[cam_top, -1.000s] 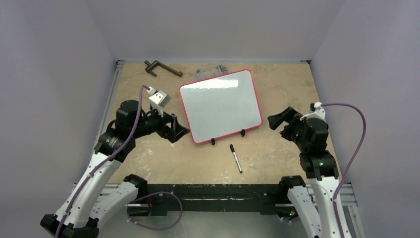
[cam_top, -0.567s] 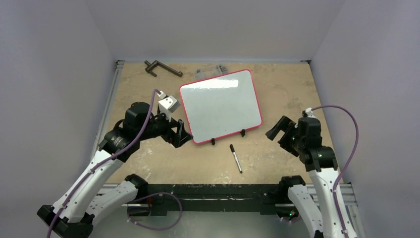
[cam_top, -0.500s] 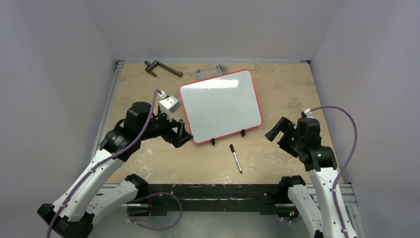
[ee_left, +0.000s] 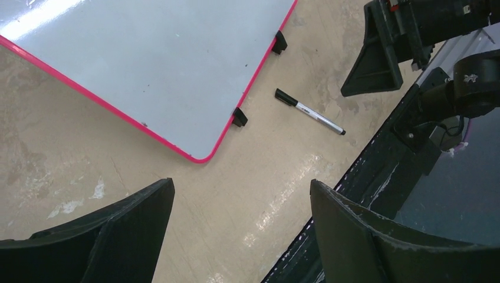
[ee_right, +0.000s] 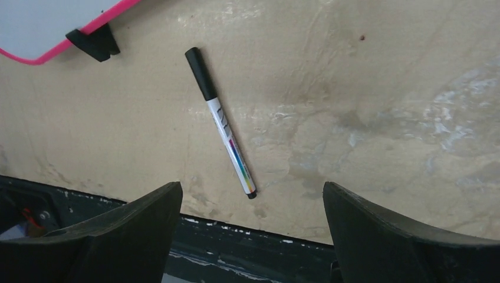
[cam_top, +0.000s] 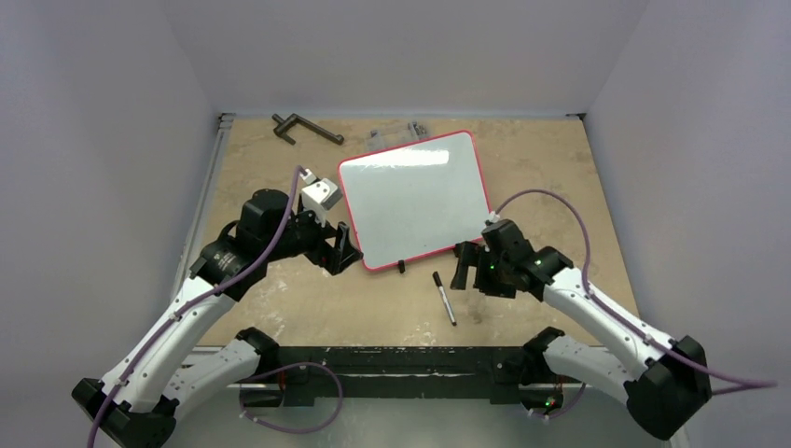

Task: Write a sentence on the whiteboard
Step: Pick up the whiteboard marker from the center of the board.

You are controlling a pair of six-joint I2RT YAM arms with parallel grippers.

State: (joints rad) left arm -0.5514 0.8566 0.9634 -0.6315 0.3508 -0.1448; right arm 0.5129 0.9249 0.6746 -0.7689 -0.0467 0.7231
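The whiteboard (cam_top: 415, 198) lies flat and blank on the counter (cam_top: 541, 159), its two black feet on the near edge; the marker (cam_top: 444, 298) lies just in front of them — cap toward the board, tail end toward the arm bases, long axis slanting slightly right. The right gripper (cam_top: 464, 266) hovers just beside the cap end, jaws apart and empty, so it is the nearer; the left gripper (cam_top: 340, 250) — also apart, empty — sits by the board's near-left corner.
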